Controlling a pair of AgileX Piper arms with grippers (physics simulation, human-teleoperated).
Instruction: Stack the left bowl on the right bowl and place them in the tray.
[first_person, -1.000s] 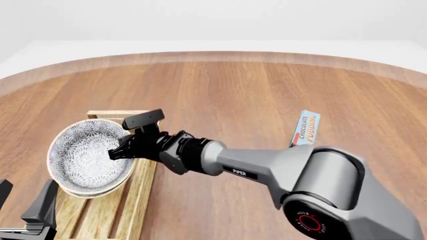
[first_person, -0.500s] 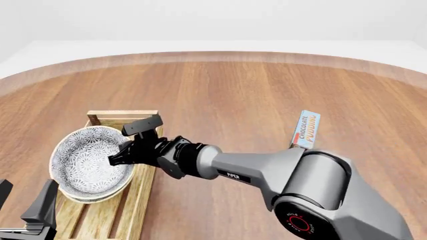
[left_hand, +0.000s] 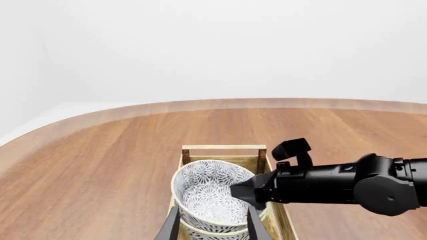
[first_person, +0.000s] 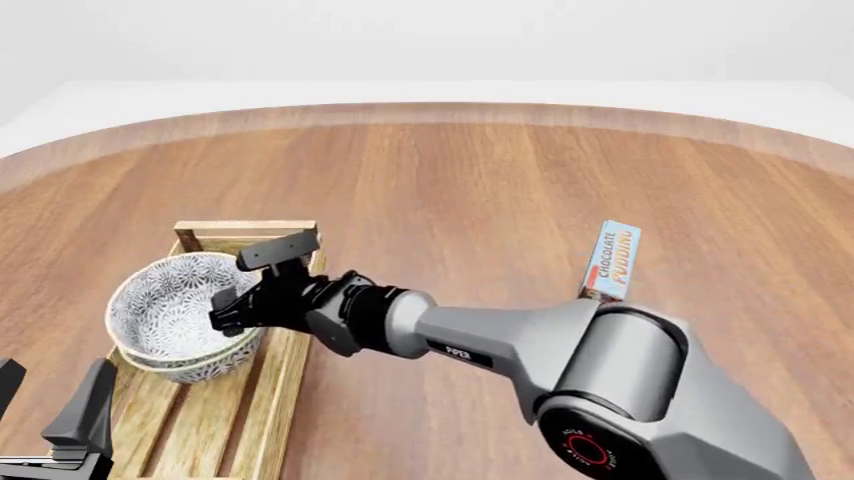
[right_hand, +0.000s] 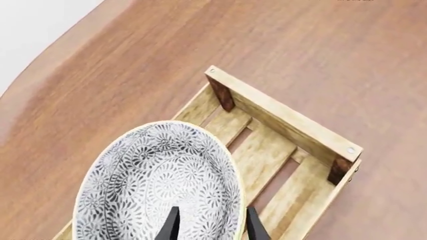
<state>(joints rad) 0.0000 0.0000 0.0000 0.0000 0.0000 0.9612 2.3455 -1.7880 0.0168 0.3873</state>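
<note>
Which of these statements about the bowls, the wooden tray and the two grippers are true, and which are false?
1. The two patterned grey-white bowls are stacked, one inside the other. True.
2. The stacked bowls are over the long pale-wood slatted tray. True.
3. The right gripper hangs open, far from the bowls. False: it is open, but at the rim of the bowls.
4. The blue chocolate pudding box lies inside the tray. False: it stands on the brown wooden table, off to the right of the tray.
5. The left gripper holds a bowl. False: it is open and holds nothing, at the near end of the tray.
</note>
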